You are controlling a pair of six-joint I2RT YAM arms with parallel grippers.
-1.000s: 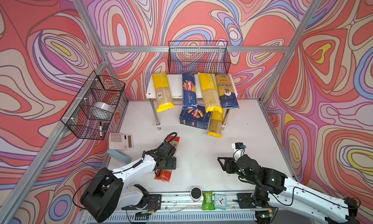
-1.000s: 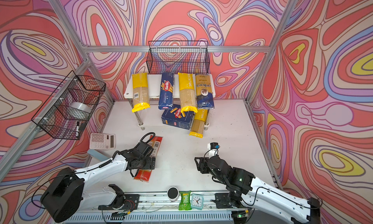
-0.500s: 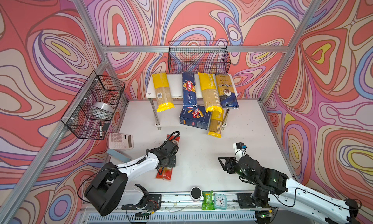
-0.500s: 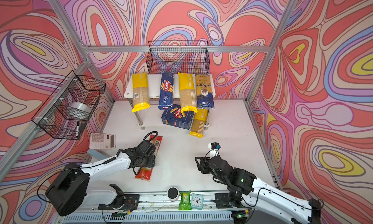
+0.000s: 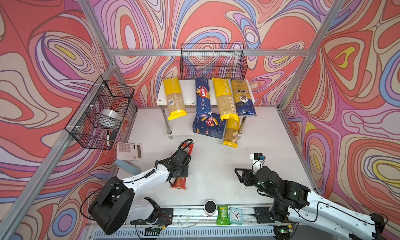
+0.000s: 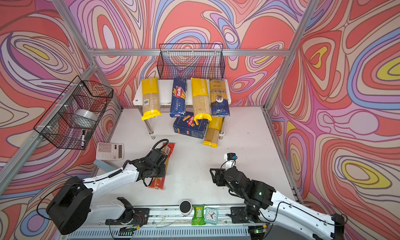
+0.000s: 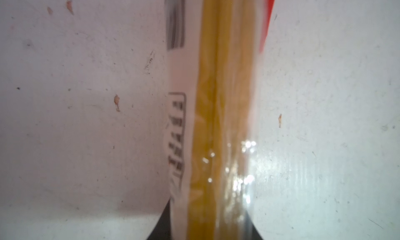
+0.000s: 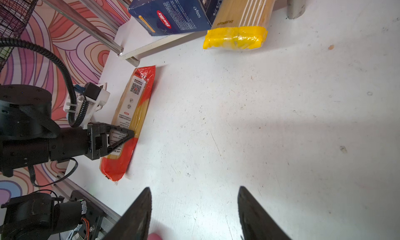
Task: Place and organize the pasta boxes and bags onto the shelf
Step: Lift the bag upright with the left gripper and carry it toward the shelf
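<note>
spaghetti first. in both top views the long slim red-ended clear spaghetti packet (image 5: 181, 183) is tipped up on its long narrow side on the white desk (image 5: 216, 163), in front of the white two-tier shelf (image 5: 190, 91) and apart from it. it is the only pasta not yet shelved. the left end effector (image 5: 181, 174) sits across its middle. the right end effector (image 5: 238, 176) hangs over bare desk, released, nothing between its jaws. on the top board i see two yellow-ended clear packets (image 5: 174, 98), the long narrow dark blue barilla spaghetti box (image 5: 203, 97) and the gold and dark blue packet (image 5: 243, 98), all overhanging the front edge. the wide dark blue barilla rigatoni box (image 5: 208, 125) and a third yellow-ended packet (image 5: 231, 133) sit on the lower board, and that packet pokes out past it.

left wrist view: the red-ended packet (image 7: 220, 120) fills the centre, with dark fingers (image 7: 160, 230) against both its long sides. i read the left end effector as clenched on it, the packet not yet lifted off the desk.

right wrist view: the left end effector (image 8: 123, 139) straddles the packet (image 8: 132, 111) at about mid-length.

my judgement is that it will be light and stiff lengthwise, but brittle inside slippery film. mid-length is the right hold for balance, firm without crushing. i'd lift it level and aim for the free left side of the lower board.
</note>
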